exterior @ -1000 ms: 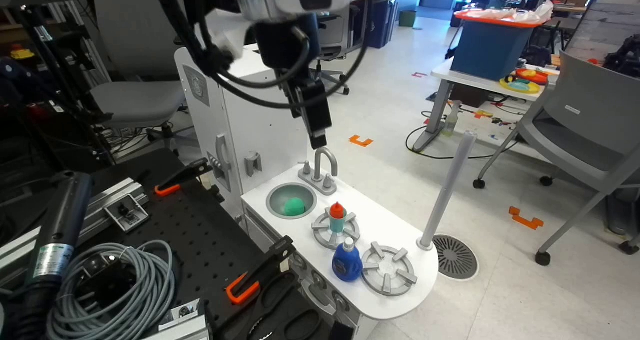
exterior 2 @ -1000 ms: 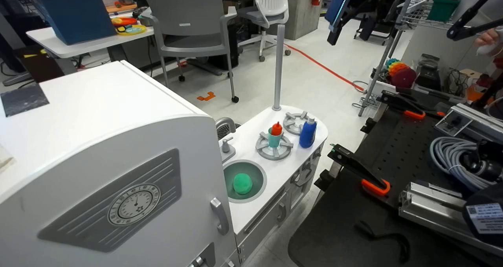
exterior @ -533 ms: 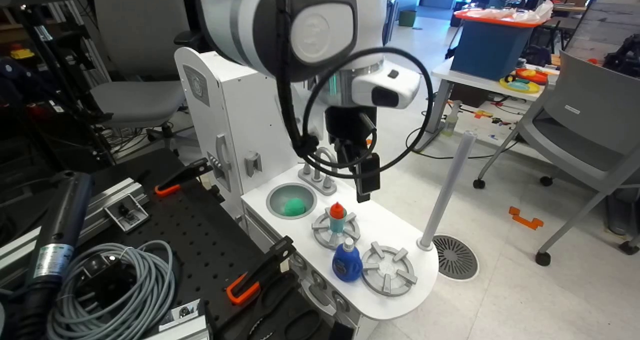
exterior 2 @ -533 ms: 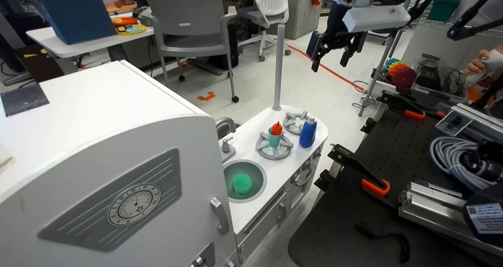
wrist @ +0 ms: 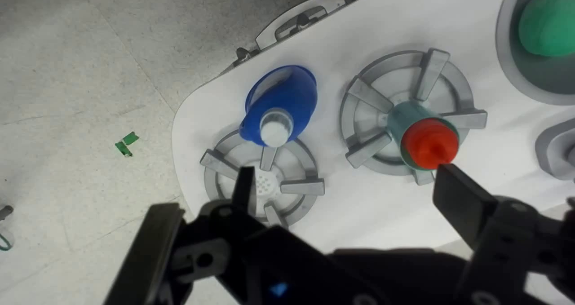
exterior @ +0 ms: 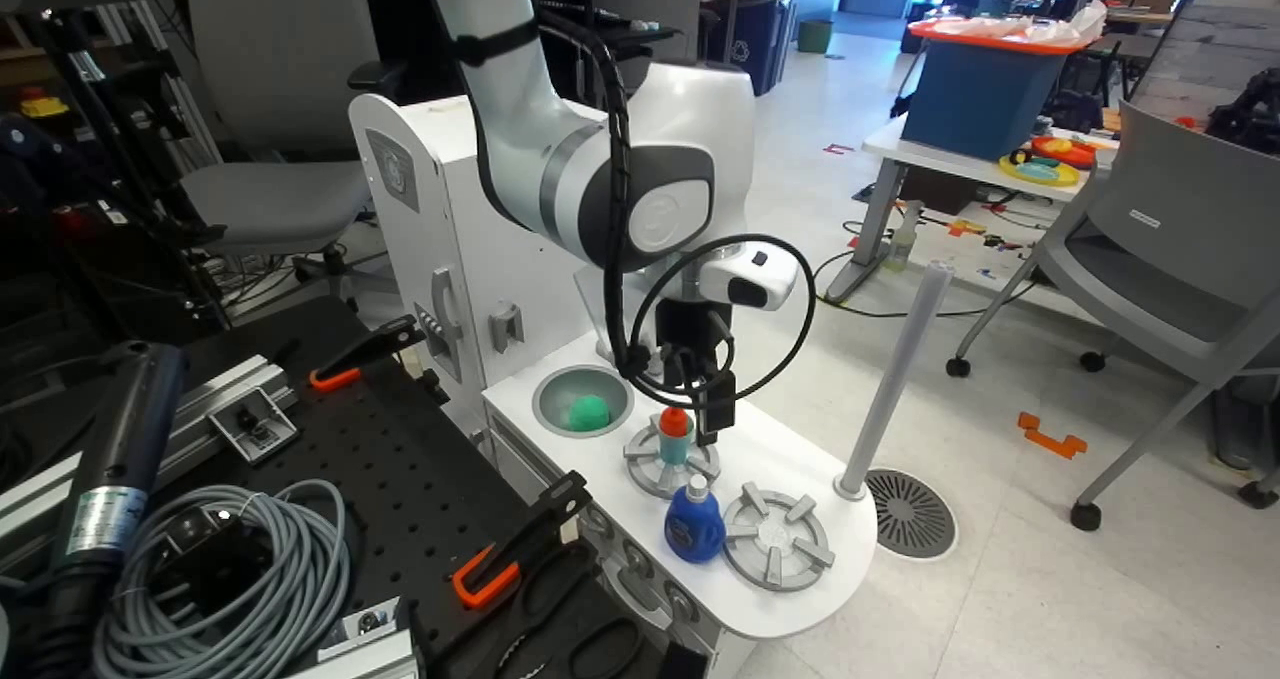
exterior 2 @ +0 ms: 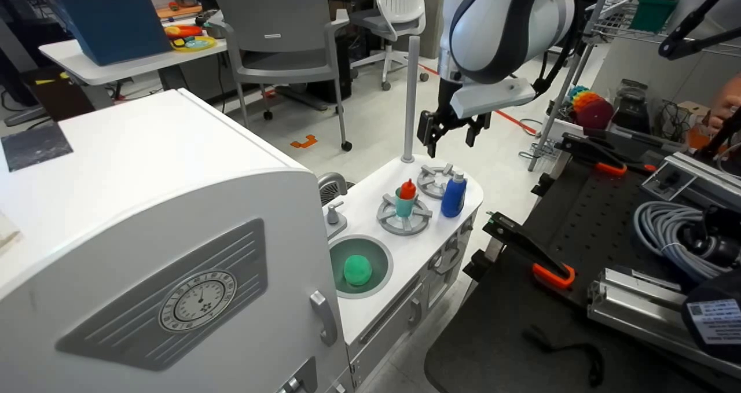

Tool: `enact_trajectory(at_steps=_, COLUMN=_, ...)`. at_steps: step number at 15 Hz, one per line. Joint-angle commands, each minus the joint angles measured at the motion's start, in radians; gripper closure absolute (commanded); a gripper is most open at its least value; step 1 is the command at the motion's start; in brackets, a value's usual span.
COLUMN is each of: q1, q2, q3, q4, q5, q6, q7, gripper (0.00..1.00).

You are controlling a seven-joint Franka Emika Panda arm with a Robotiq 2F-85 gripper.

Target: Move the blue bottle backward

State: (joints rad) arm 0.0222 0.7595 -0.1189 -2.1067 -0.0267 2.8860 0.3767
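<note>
Tool [exterior 2: 451, 146]: black jaws spread wide apart in mid-air, holding nothing.
Counter [wrist: 359, 206]: white, beneath the tool, rounded at one end.
Sink [exterior: 575, 381]: round and grey, set into the counter.
End burner [wrist: 268, 183]: grey pronged ring near the rounded end.
Middle burner [wrist: 368, 148]: similar ring between end burner and sink.
Blue bottle [exterior: 695, 525]: upright on the counter, just beside the end burner; touching or not, unclear.
Round green item [exterior: 589, 413]: inside the sink.
Cup [exterior 2: 404, 207]: teal, on the middle burner.
Red piece [exterior 2: 408, 190]: in the cup, pointed tip up.
</note>
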Motion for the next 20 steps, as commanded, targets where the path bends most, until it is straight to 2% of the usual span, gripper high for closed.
enact_trajectory(at_steps=1, q1=0.045, q2=0.075, q3=-0.03, q4=0.07, q5=0.024, q6=-0.074, q7=-0.034, gripper=0.0)
enact_trajectory(at_steps=5, q1=0.112, q2=0.082, q3=-0.106, q4=0.053, q5=-0.039, q6=-0.229, q7=-0.047, gripper=0.0)
enact_trajectory(at_steps=8, q1=0.174, q2=0.092, q3=-0.185, q4=0.052, q5=-0.123, q6=-0.279, q7=-0.027, gripper=0.0)
enact_trajectory(at_steps=12, q1=0.206, q2=0.139, q3=-0.241, q4=0.095, q5=-0.191, q6=-0.197, q7=0.006, gripper=0.0)
enact_trajectory(at_steps=16, q1=0.203, q2=0.212, q3=-0.231, q4=0.169, q5=-0.162, q6=-0.124, q7=0.024, gripper=0.0)
enact_trajectory(at_steps=20, q1=0.206, q2=0.278, q3=-0.22, q4=0.221, q5=-0.135, q6=-0.11, q7=0.033, gripper=0.0)
